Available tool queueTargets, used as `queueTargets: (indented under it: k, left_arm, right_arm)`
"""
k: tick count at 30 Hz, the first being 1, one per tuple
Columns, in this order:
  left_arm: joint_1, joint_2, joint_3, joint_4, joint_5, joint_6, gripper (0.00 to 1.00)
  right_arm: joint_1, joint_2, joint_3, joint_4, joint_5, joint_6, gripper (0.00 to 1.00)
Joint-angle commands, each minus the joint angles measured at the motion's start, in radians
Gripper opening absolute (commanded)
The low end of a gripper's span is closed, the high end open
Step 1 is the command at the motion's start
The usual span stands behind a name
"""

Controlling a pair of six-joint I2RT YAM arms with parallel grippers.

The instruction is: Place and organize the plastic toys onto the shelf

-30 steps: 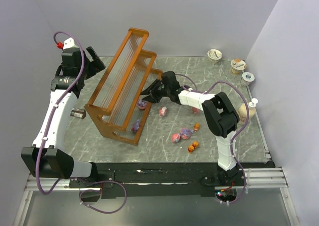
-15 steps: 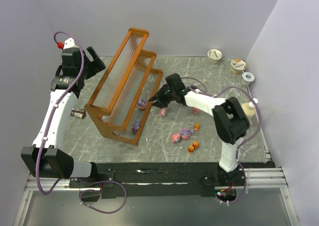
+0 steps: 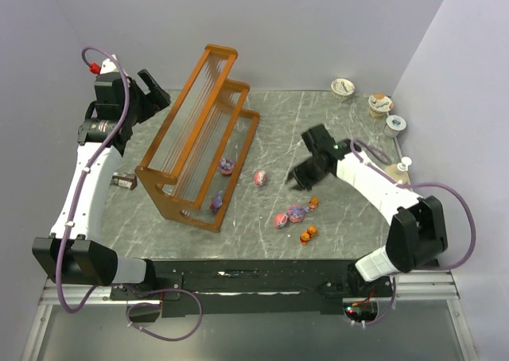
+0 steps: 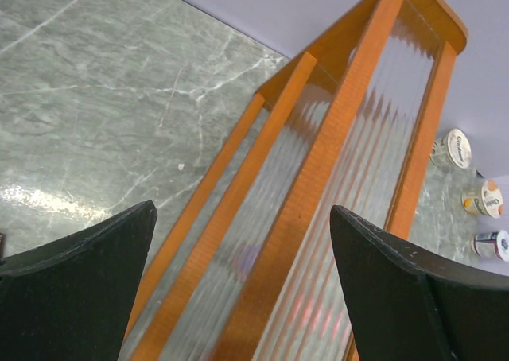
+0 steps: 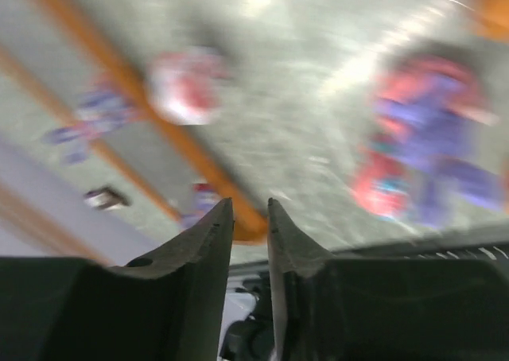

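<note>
The orange-brown shelf (image 3: 199,130) stands slantwise at the left middle. A purple toy (image 3: 227,166) and a purple-red toy (image 3: 216,202) sit on its lowest tier. A pink-red toy (image 3: 260,177) lies on the table beside it. A pink toy (image 3: 280,220), a purple toy (image 3: 297,213) and two orange toys (image 3: 313,203) (image 3: 307,234) lie further right. My right gripper (image 3: 301,176) hovers above these, jaws nearly together and empty (image 5: 250,206); its blurred view shows the pink-red toy (image 5: 184,87). My left gripper (image 3: 155,91) is open and empty, high behind the shelf (image 4: 350,138).
Three foil-lidded cups (image 3: 343,87) (image 3: 380,104) (image 3: 394,125) stand at the far right. A beige bottle (image 3: 395,174) stands at the right edge, close to my right arm. A small dark object (image 3: 125,181) lies left of the shelf. Walls close in on three sides.
My right gripper has drawn back from the shelf's lower tier, moving right toward the loose toys. The toys have stayed put. The left arm has hardly moved.
</note>
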Motion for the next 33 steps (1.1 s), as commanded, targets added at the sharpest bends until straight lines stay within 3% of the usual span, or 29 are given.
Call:
queueTargets:
  k: [1, 10, 20, 27, 31, 33]
  left_arm:
    - [0.002, -0.016, 0.016, 0.018, 0.057, -0.031, 0.96]
    - [0.001, -0.020, -0.016, 0.033, 0.081, -0.046, 0.96]
    - [0.001, -0.026, -0.031, 0.038, 0.073, -0.047, 0.96]
    - [0.001, -0.025, -0.030, 0.035, 0.068, -0.041, 0.96]
    - [0.001, -0.026, -0.030, 0.033, 0.062, -0.040, 0.96]
    - [-0.001, -0.028, -0.030, 0.033, 0.058, -0.040, 0.96]
  right_arm:
    - [-0.012, -0.126, -0.147, -0.097, -0.007, 0.115, 0.29]
    - [-0.011, -0.251, -0.242, -0.117, 0.047, 0.201, 0.29]
    - [-0.012, -0.242, -0.288, -0.075, 0.011, 0.197, 0.38]
    - [-0.011, -0.213, -0.310, -0.023, 0.010, 0.197, 0.37]
    - [-0.012, -0.209, -0.306, -0.015, 0.022, 0.192, 0.27]
    - [-0.012, -0.212, -0.302, -0.014, 0.033, 0.190, 0.05]
